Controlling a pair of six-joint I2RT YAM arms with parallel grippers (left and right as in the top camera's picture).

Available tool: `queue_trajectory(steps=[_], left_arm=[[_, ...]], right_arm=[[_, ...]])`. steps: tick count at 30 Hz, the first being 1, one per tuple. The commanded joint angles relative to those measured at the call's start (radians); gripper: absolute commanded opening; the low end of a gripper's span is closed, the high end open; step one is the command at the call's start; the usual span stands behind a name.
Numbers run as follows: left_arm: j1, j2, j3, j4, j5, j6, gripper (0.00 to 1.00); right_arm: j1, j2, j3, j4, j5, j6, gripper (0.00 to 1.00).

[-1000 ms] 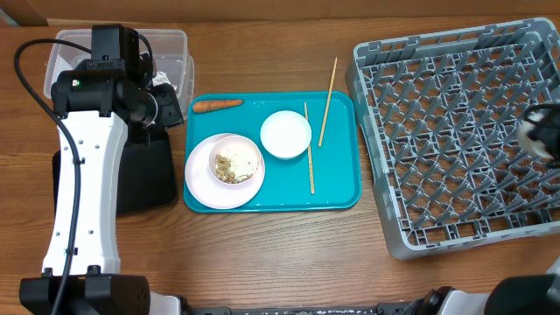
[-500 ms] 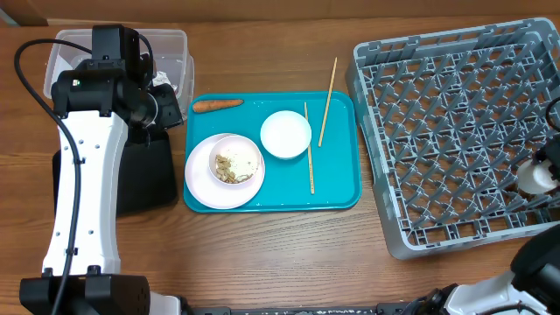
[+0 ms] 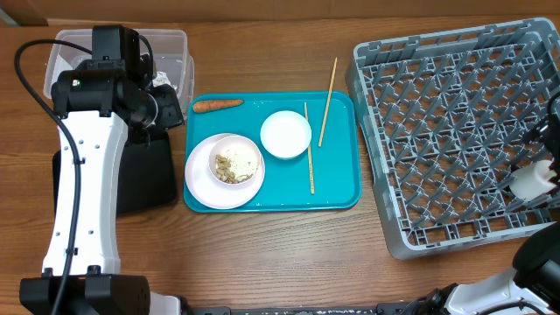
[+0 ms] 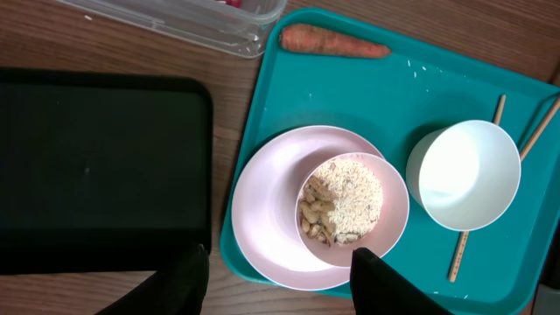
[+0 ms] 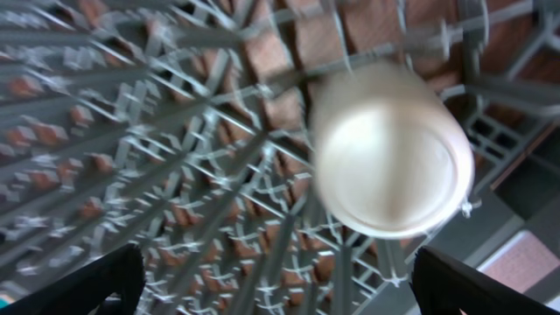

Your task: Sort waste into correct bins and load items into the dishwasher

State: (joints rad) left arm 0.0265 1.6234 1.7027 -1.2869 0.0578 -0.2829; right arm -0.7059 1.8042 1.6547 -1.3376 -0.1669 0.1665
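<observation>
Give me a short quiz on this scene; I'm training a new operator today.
1. True or false: the carrot lies on the teal tray.
2. The food scraps sit in: A) the bowl on the pink plate; B) the bowl beside the chopsticks; C) the black tray.
3. Fill in: the white cup lies in the ___.
Key: 1 true; 2 A; 3 grey rack.
</observation>
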Motion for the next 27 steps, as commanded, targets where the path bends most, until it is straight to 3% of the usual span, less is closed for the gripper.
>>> queue_trajectory(steps=[1, 8, 17, 27], left_arm=[[0.001, -0.002, 0.017, -0.001, -0.013, -0.01, 0.56], [0.001, -0.002, 0.017, 0.0, -0.005, -0.01, 0.59], [-0.001, -0.002, 0.017, -0.006, -0.006, -0.01, 0.59], [-0.006, -0.002, 0.017, -0.008, -0.007, -0.01, 0.61]], right_arm=[[0.01, -0.051, 0.11, -0.012, -0.057, -0.01, 1.0], [0.13, -0.179, 0.166, 0.007, -0.214, -0.103, 1.0], [0.505, -0.185, 0.132, 0.029, -0.216, -0.153, 1.0], [0.948, -0.04, 0.131, 0.279, 0.046, -0.058, 1.0]])
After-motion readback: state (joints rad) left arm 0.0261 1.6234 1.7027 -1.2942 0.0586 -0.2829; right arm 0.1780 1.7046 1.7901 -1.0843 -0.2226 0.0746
